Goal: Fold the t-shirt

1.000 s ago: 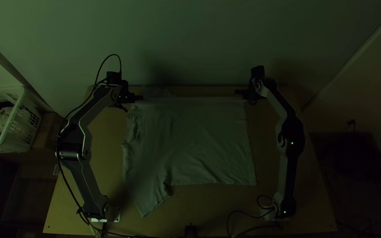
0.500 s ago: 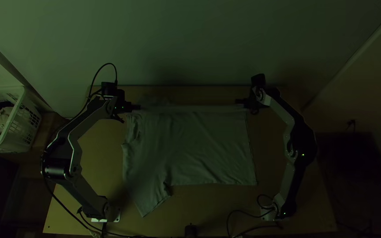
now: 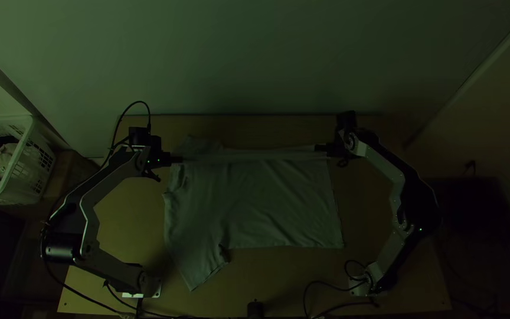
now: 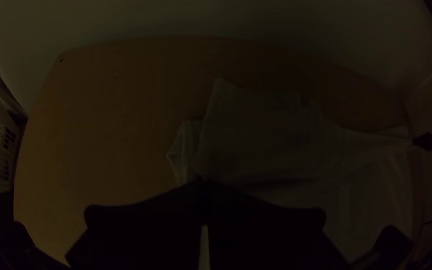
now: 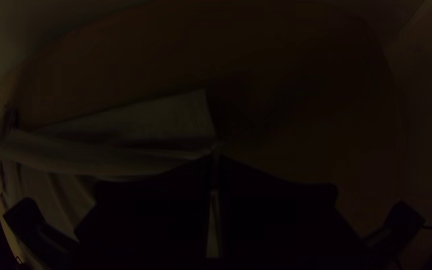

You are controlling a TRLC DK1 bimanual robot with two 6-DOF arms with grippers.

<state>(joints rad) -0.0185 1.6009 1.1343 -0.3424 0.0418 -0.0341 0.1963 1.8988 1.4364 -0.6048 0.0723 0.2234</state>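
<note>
In the top view a pale t-shirt (image 3: 255, 207) lies on the table, one sleeve pointing toward the near edge. Its far part is lifted in a taut band between the grippers. My left gripper (image 3: 179, 159) is shut on the shirt at the band's left end; my right gripper (image 3: 319, 147) is shut on it at the right end. The left wrist view has the left gripper (image 4: 204, 186) over the t-shirt (image 4: 271, 135), beyond which a sleeve lies on the table. In the right wrist view the right gripper (image 5: 215, 156) pinches the t-shirt (image 5: 151, 120).
A white laundry basket (image 3: 22, 159) with clothes in it stands left of the wooden table (image 3: 278, 277). A pale wall (image 3: 255, 53) rises behind the table's far edge. Black cables and a small dark object (image 3: 255, 309) are at the near edge.
Both grippers have moved toward the near side, carrying the shirt's held band along. More of the sleeve and cloth beyond the band has come into sight on the far side.
</note>
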